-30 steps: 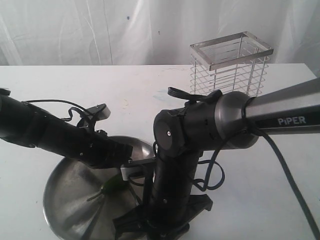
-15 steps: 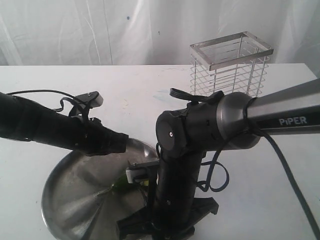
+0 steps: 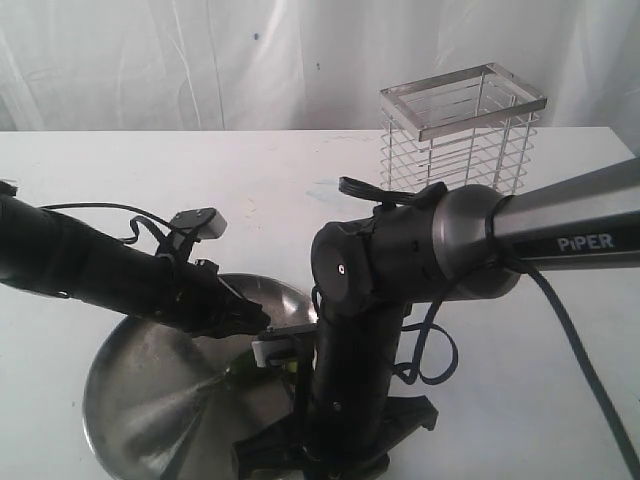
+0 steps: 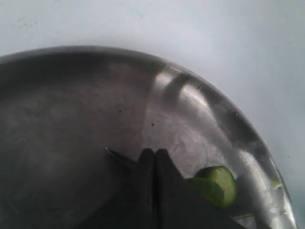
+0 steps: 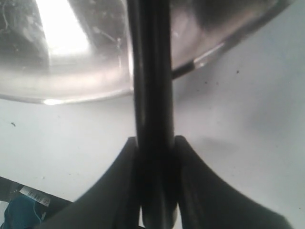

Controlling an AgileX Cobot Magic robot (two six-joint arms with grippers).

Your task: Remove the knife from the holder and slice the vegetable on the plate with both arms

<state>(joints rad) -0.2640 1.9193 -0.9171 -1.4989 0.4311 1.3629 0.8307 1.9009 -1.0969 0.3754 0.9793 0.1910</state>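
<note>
The steel plate (image 3: 135, 400) lies at the front left of the white table. My left gripper (image 3: 256, 322) reaches over it from the left, shut, with its tips pressed together and nothing between them. In the left wrist view the left gripper (image 4: 153, 152) sits just above the plate (image 4: 71, 119), with a cut green piece of the vegetable (image 4: 218, 183) beside one finger. The vegetable (image 3: 240, 370) shows dark below the gripper. My right gripper (image 5: 155, 140) is shut on the black knife (image 5: 150, 71), which crosses the plate's rim (image 5: 86, 95). The wire holder (image 3: 462, 130) stands at the back right.
The right arm (image 3: 400, 255) with its grey PiPER link bends down steeply at the plate's right edge and hides the knife in the exterior view. A cable (image 3: 580, 370) hangs from it over the table. A white curtain closes off the back.
My left gripper lifted slightly half a second ago and has come back down lower over the plate, toward the vegetable. The right arm has barely moved.
</note>
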